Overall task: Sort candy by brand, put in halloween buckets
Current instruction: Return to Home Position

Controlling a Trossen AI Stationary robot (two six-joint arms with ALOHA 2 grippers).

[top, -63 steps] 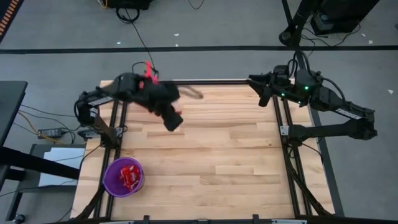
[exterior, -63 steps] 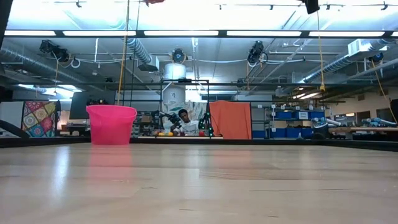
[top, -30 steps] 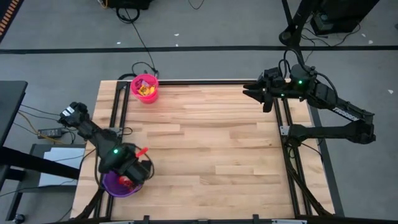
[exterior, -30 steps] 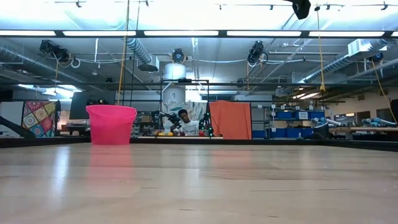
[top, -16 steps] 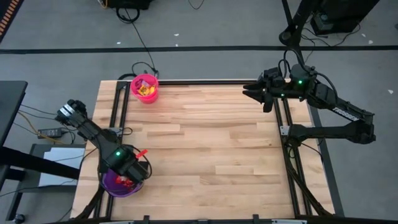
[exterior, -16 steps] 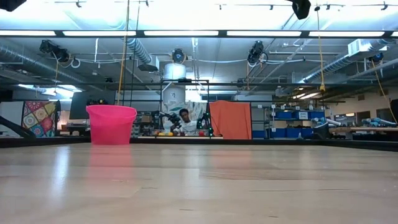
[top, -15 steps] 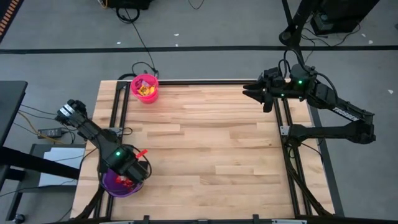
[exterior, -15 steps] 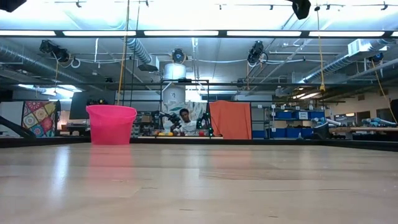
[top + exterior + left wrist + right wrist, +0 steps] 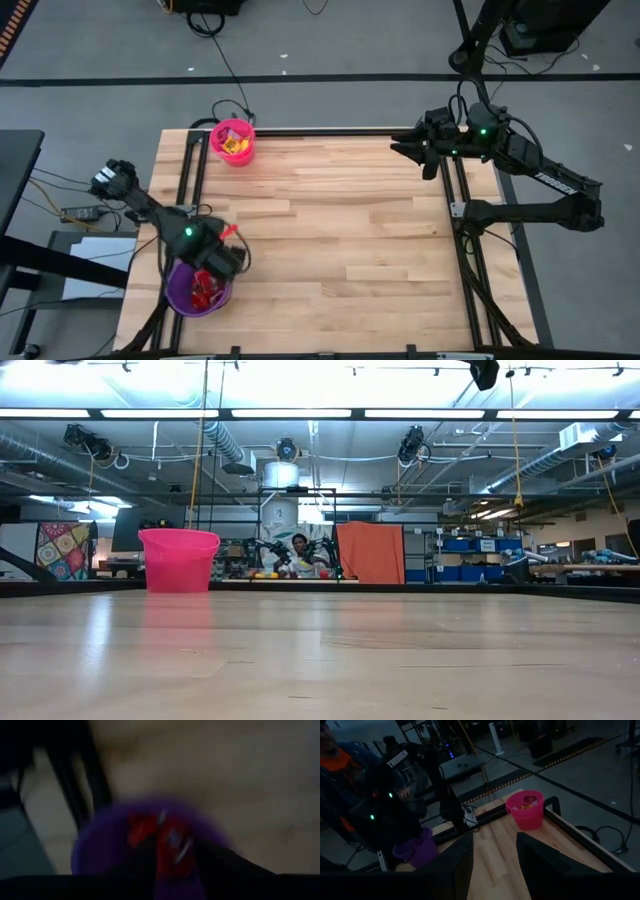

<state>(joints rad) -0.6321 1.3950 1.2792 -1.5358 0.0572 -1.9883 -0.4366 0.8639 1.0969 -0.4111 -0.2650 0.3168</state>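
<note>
The purple bucket (image 9: 198, 290) stands at the table's near left corner with several shiny red candy packets (image 9: 205, 288) lying in it; it also shows in the left wrist view (image 9: 150, 845). My left gripper (image 9: 222, 262) hangs just above the bucket's far right rim, open and empty; in its own blurred view (image 9: 177, 870) the fingers stand apart over the red packets. The pink bucket (image 9: 233, 140) stands at the far left corner with yellow packets (image 9: 235, 143) inside. My right gripper (image 9: 408, 150) waits open and empty over the far right edge (image 9: 492, 865).
Bare wooden tabletop (image 9: 350, 230) lies between the two buckets and the right arm. Black frame rails (image 9: 190, 190) run along the table's left and right sides. In the low view the pink bucket (image 9: 178, 560) stands far left; a person (image 9: 298, 555) is in the room behind.
My left gripper, which hung low over the purple bucket's opening, has risen and gone a little toward the far edge and the right. The red packets in the bucket show more fully now. The right arm has kept still.
</note>
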